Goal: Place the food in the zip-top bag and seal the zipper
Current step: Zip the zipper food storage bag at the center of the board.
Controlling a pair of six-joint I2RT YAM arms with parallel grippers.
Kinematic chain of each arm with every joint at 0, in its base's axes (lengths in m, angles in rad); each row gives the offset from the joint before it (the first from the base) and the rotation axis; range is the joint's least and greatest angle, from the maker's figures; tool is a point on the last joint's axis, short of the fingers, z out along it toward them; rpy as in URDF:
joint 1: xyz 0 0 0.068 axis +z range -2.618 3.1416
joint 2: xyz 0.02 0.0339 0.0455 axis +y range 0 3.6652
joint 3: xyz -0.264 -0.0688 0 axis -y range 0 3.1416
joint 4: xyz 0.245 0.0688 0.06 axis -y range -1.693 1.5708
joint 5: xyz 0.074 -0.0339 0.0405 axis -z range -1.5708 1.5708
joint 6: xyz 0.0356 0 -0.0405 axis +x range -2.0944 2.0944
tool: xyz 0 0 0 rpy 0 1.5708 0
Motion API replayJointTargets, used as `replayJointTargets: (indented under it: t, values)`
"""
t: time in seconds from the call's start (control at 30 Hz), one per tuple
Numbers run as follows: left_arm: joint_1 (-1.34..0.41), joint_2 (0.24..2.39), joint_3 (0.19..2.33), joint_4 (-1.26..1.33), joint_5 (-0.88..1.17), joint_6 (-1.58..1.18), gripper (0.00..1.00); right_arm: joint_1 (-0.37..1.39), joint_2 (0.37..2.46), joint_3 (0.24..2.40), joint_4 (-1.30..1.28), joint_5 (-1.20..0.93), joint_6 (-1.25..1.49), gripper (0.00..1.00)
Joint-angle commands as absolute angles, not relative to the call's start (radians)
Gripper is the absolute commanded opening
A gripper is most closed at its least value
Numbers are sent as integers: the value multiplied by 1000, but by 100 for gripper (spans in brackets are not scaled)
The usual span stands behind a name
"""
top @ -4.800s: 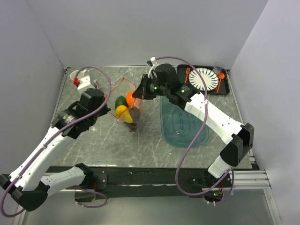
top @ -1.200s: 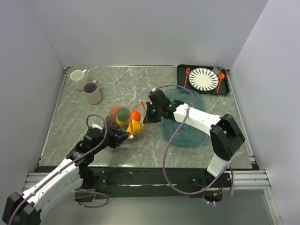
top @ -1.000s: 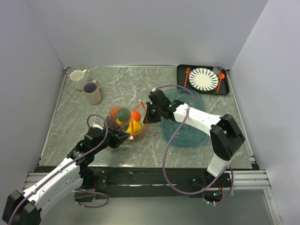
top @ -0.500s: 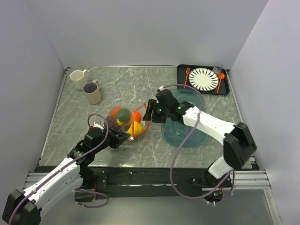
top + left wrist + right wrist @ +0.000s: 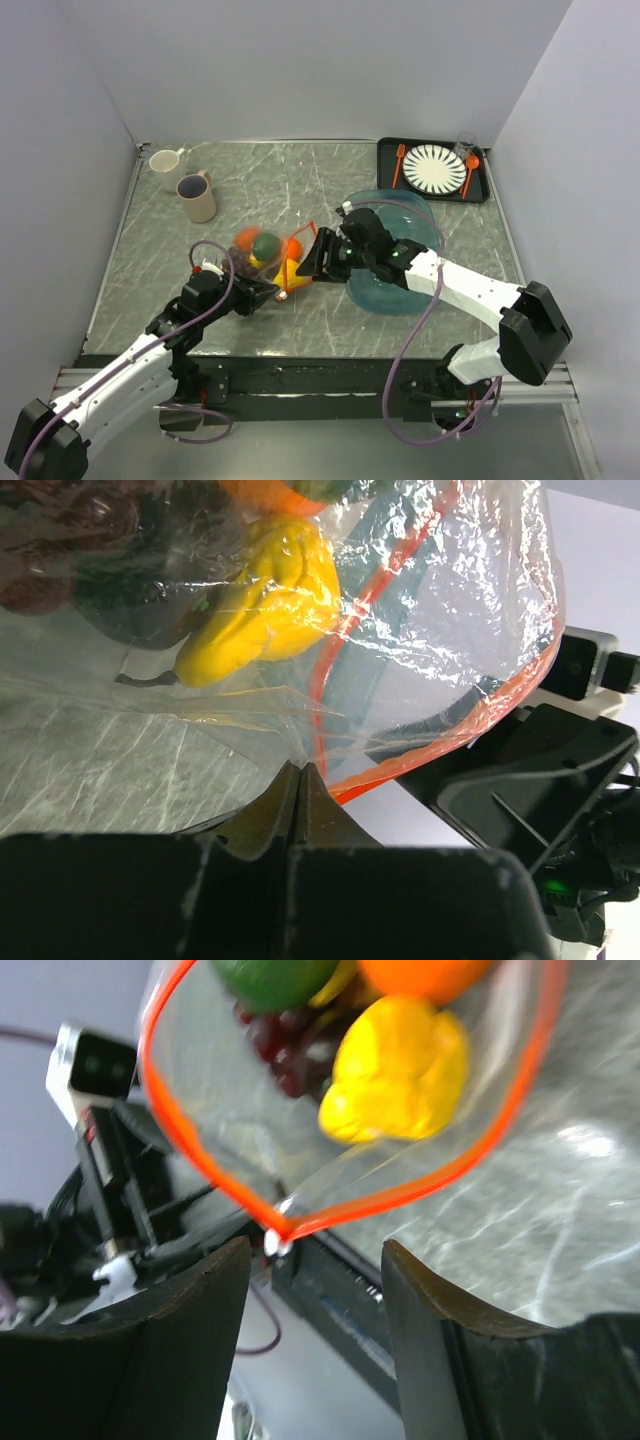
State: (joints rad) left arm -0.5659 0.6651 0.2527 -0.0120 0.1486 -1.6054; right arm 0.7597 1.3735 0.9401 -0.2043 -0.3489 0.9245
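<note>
Two tools: right tool (image 5: 313, 1272) has released the zip-top bag (image 5: 452, 630); left tool (image 5: 300, 782) still grips it.

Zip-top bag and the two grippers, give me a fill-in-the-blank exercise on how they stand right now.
The left gripper is ___ on a corner of the zip-top bag.
On the right gripper the jaws stand ___.
The zipper gapes in a loop, so the bag is not yet ___.
The yellow pear lies ___ the bag.
Missing words: shut, open, sealed, inside.
</note>
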Motion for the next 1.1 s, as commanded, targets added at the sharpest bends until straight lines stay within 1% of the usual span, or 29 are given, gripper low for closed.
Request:
replayJointTargets:
  t: [0.0, 0.17, 0.37, 0.43, 0.47, 0.67, 0.73, 0.8, 1.07]
  values:
    - [-566, 670, 293, 40, 167, -1572, 1, 801, 1384, 953, -91, -416, 976, 60]
    - [-565, 676, 296, 48, 170, -1569, 1, 845, 1431, 985, -100, -414, 971, 58]
    - [-565, 666, 316, 31, 152, -1552, 1, 851, 1434, 962, -49, -433, 996, 52]
    - [-565, 661, 324, 23, 149, -1548, 1, 856, 1419, 928, -19, -428, 1015, 41]
    - [-565, 658, 325, 18, 149, -1546, 1, 854, 1407, 916, -3, -426, 1023, 38]
    - [-565, 641, 293, 44, 156, -1566, 1, 857, 1422, 873, 70, -463, 1065, 37]
    - [-564, 643, 281, 54, 160, -1578, 1, 862, 1419, 861, 106, -471, 1091, 40]
    - [-565, 644, 276, 60, 163, -1583, 1, 862, 1420, 859, 107, -465, 1094, 40]
    - [-565, 643, 291, 32, 147, -1572, 1, 867, 1457, 884, 89, -471, 1088, 35]
